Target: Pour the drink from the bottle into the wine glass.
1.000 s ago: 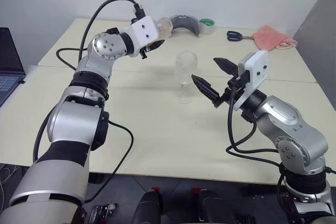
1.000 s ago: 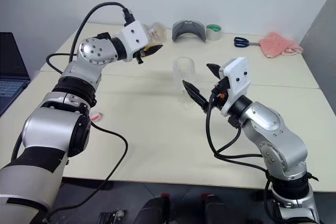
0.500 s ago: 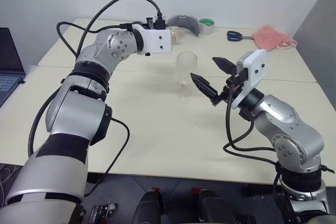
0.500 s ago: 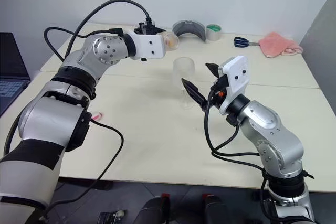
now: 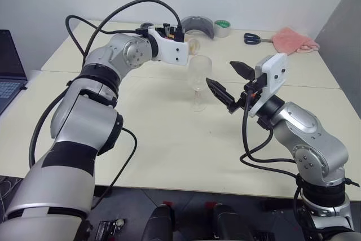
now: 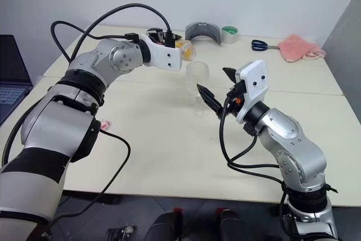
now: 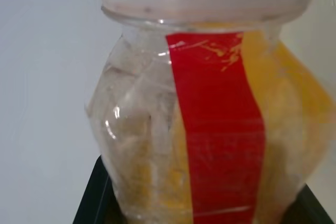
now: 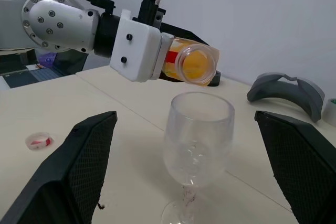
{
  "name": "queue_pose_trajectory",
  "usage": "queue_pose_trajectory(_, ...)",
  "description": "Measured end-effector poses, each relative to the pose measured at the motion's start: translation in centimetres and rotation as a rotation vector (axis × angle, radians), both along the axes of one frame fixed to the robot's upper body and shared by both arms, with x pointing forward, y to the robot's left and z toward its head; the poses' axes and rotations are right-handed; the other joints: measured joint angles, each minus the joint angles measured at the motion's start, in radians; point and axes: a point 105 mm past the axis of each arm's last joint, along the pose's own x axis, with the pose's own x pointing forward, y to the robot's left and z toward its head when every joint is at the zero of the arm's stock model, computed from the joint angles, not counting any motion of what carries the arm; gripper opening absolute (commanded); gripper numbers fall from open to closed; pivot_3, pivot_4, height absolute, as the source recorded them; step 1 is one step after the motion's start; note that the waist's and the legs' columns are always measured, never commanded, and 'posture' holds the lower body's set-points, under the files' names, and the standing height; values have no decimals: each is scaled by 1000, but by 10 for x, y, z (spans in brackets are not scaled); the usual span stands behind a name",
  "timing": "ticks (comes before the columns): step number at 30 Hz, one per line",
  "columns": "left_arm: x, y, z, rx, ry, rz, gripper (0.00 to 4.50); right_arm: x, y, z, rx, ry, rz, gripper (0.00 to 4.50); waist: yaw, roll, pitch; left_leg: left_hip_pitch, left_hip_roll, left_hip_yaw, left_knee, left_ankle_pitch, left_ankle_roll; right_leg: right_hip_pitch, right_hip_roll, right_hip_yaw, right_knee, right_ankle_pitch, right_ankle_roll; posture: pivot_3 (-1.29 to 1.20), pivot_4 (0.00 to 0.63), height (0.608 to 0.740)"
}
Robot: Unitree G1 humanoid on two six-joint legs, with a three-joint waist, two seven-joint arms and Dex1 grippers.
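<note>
My left gripper (image 5: 183,42) is shut on the bottle (image 8: 191,64), which lies tipped on its side above the table. Its open mouth points at the rim of the wine glass (image 5: 198,80), just beside and slightly above it. The orange drink (image 7: 294,108) sits inside the bottle, next to the red label strip (image 7: 220,129). No stream shows, and the glass looks empty as it stands upright mid-table. My right gripper (image 5: 230,83) is open close to the right of the glass, one finger on each side in the right wrist view, not touching it.
A small red-and-white cap (image 6: 104,124) lies on the table at the left. At the back stand a grey curved object (image 5: 197,25), a tape roll (image 5: 221,27), scissors (image 5: 251,38) and a pink cloth (image 5: 293,40). A laptop (image 5: 8,71) is at far left.
My left wrist has rolled over and shifted slightly right, bringing the bottle's mouth down to the glass's rim. The right arm and the glass have kept still.
</note>
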Motion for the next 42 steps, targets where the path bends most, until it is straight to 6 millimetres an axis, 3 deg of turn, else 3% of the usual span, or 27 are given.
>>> queue_pose_trajectory(6,1,-2,-5,49,-21,1,1710,0,-1,0,0,0,-4,4500,0,0,0,0,0,0,0,0,0,0,0,0,0,0,0,0,150,740)
queue_pose_trajectory(42,2,-10,10,246,-213,-15,1710,2,-4,1,4,-3,-27,4500,0,0,0,0,0,0,1,0,0,0,0,0,1,0,0,0,150,740)
